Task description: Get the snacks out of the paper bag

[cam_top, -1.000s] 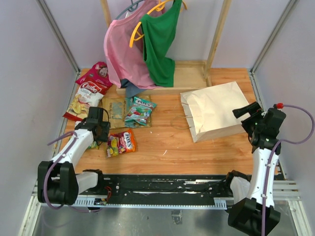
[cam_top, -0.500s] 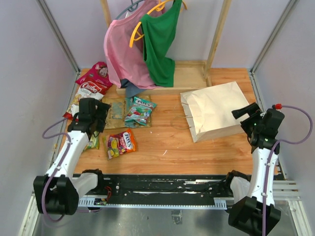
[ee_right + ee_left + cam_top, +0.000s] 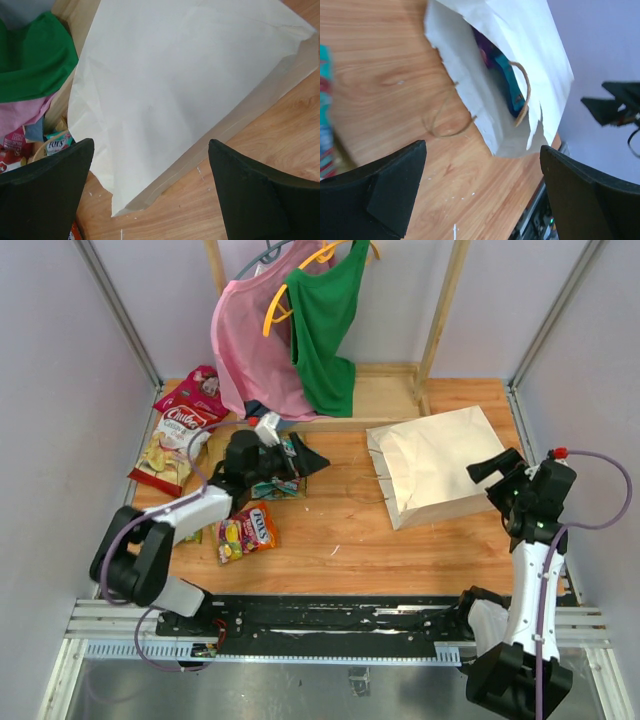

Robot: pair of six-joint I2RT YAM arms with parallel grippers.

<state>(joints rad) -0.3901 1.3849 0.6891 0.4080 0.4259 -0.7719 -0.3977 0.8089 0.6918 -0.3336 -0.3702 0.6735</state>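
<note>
My left claw [image 3: 305, 458] is spread wide and empty, facing the paper bag [image 3: 435, 465] lying on the table [image 3: 340, 525]. A teal packet [image 3: 512, 87] shows inside. I should slide in low past the handle [image 3: 524, 95]; my right claw [image 3: 497, 466], also apart, hovers over the far end.

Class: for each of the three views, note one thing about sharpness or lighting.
Top external: evenly lit and sharp, bag crisp. Left wrist: teal packet at the left edge smeared by blur, bag's inside shaded. Right wrist: bag pale, almost washed out; fingers plain dark shapes.
</note>
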